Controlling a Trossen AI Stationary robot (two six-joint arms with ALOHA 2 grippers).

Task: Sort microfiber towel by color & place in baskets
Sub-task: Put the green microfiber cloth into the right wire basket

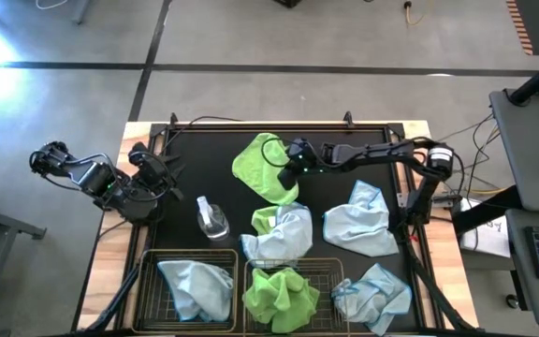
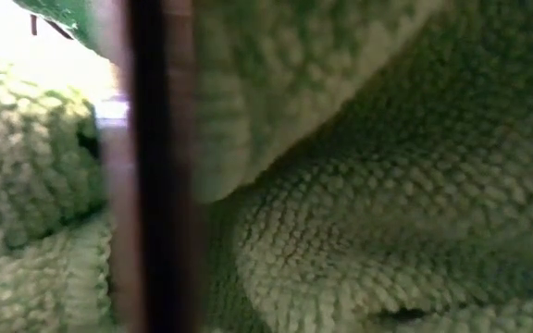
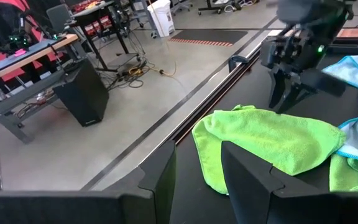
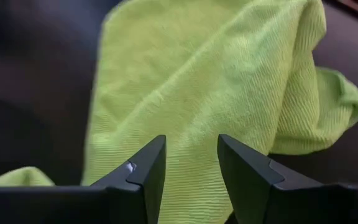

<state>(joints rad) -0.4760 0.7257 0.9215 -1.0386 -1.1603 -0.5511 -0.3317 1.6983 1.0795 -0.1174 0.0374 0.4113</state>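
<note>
From the high view, a clear spray bottle (image 1: 211, 220) stands on the black table (image 1: 195, 159) and serves as the marker; on its far-right side lies a spread lime green towel (image 1: 262, 167), and the right gripper (image 1: 289, 171) hangs over that towel's edge away from the bottle; just right of the bottle sits a heap of a green towel under a pale blue towel (image 1: 284, 234); farther right lies a second blue towel (image 1: 363, 223); a third blue towel (image 1: 372, 295) lies at the table's near right corner, well apart from the bottle; near of the bottle stand the two baskets, the left basket (image 1: 153, 290) holding a blue towel (image 1: 199, 288), the right basket (image 1: 330, 273) holding a green towel (image 1: 281, 295); the left gripper (image 1: 165, 178) waits just left of the bottle.

The low view is filled by nubbly green cloth (image 2: 359, 185) pressed close, crossed by one dark upright bar (image 2: 151, 166).

In the left wrist view, the left gripper (image 3: 197, 171) shows its fingers apart with nothing between them; beyond them lies the spread green towel (image 3: 272, 140), with the right gripper (image 3: 291, 93) poised above it.

In the right wrist view, the right gripper (image 4: 191, 162) has its fingers apart, a clear gap between the tips, gripping nothing; the green towel (image 4: 210, 81) lies just beyond them.
</note>
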